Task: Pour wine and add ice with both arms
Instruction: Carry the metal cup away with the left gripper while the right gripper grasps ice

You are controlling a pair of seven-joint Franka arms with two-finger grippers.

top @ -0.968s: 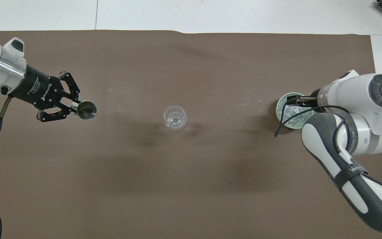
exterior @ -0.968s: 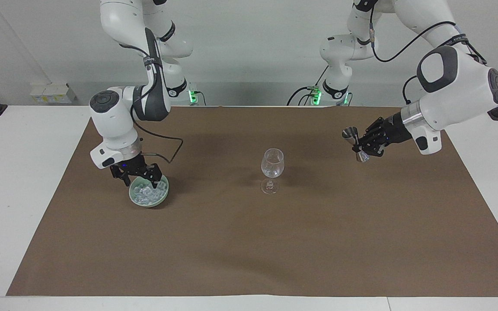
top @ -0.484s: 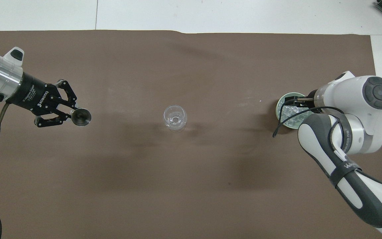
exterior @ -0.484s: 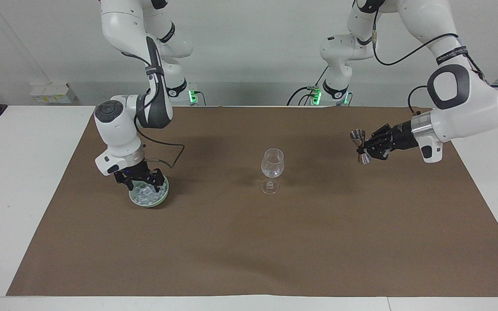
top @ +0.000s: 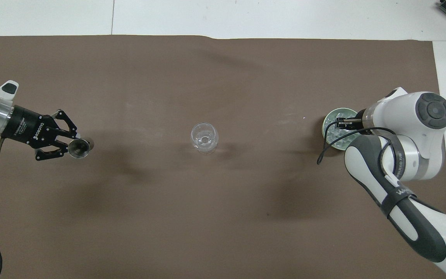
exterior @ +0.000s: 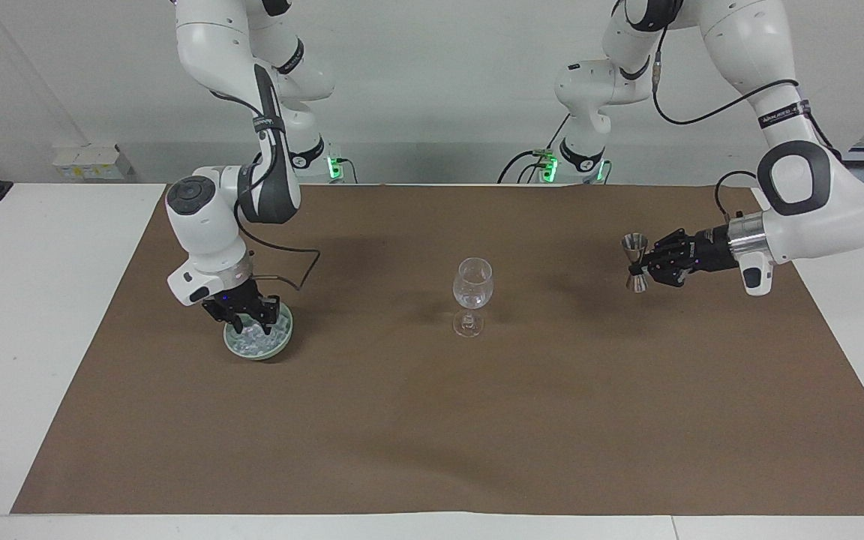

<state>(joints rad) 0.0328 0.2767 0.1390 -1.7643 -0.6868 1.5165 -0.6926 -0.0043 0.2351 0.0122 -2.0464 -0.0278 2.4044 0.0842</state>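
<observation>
On the black body of the left gripper (top: 65, 142) you can read white lettering, "ROBOTIQ", with a smaller line above it too fine to make out. On the dark band around the right arm (top: 399, 193) you can see white letters beginning "WA", the rest unreadable; further grey printing runs along the cuff nearby, also illegible.

I see white table (exterior: 42, 315), brown mat (exterior: 432, 420) on it; wine glass (exterior: 472, 294) frame center, green ice bowl (exterior: 258, 341) center-left.
</observation>
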